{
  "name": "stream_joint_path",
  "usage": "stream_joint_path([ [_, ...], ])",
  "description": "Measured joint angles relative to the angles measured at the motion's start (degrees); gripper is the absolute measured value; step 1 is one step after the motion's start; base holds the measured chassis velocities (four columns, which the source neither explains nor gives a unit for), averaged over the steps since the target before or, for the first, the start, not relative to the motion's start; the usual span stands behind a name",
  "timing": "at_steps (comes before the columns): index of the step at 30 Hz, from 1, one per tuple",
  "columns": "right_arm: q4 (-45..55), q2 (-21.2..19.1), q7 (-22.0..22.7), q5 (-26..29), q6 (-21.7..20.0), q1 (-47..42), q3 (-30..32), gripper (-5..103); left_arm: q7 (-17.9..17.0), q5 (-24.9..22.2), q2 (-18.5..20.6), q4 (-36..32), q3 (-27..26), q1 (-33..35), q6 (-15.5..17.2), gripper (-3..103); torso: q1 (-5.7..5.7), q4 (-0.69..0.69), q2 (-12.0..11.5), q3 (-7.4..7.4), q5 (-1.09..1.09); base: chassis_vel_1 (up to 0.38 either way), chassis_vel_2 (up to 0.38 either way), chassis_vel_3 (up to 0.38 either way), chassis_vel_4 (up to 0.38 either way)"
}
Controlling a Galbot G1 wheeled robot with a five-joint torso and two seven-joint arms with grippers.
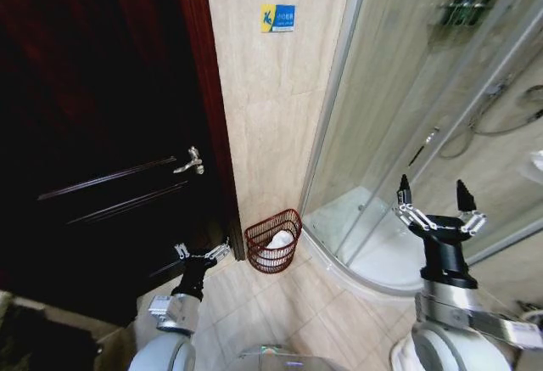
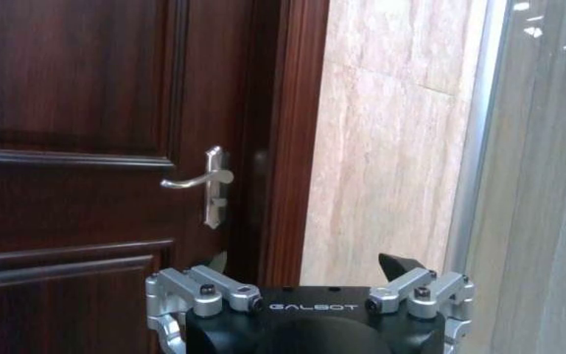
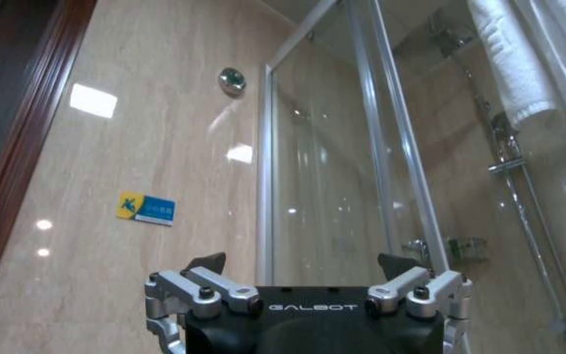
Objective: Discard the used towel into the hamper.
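The round, dark red-brown openwork hamper (image 1: 273,240) sits on the tiled floor, tucked against the beige stone wall (image 1: 271,116) between the dark wooden door (image 1: 93,133) and the curved glass shower enclosure (image 1: 424,91). Inside it lies a crumpled white towel (image 1: 276,244), resting below the rim. Higher than the hamper, toward the door, is the left gripper (image 1: 204,254), held out level at about door-handle height, its 2 fingers spread apart with nothing between them. From the left wrist view that same gripper (image 2: 308,276) faces the door's silver lever handle (image 2: 204,181) and the red-brown door frame (image 2: 288,140). Over on the other side, the right gripper (image 1: 438,203) is raised in front of the shower glass, well apart from the hamper, its 2 dark fingertips wide apart and empty. In the right wrist view it (image 3: 303,271) points up the wall toward a small blue and yellow sticker (image 3: 147,209), with a white towel on the shower rail (image 3: 519,66) behind the glass.
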Motion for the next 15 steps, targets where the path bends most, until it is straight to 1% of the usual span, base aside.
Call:
stream_joint_path([
  [3,0.00,0.00,0.00,0.00,0.00,0.02,0.00,100,0.00,-0.01,0.00,0.00,0.00,-0.02,0.00,100,0.08,-0.01,-0.05,0.03,0.03,-0.009,0.018,0.001,-0.023],
  [10,0.00,0.01,-0.01,0.00,0.09,0.04,0.09,100,0.00,0.00,0.00,0.00,0.00,-0.03,0.00,100,0.13,-0.01,-0.08,0.04,0.03,-0.052,0.059,0.044,-0.064],
  [15,0.00,0.02,-0.07,-0.01,0.19,0.03,-0.07,100,0.00,0.00,-0.01,0.00,0.00,-0.02,0.00,100,0.05,-0.01,-0.05,0.01,0.03,-0.002,-0.014,-0.007,0.002],
])
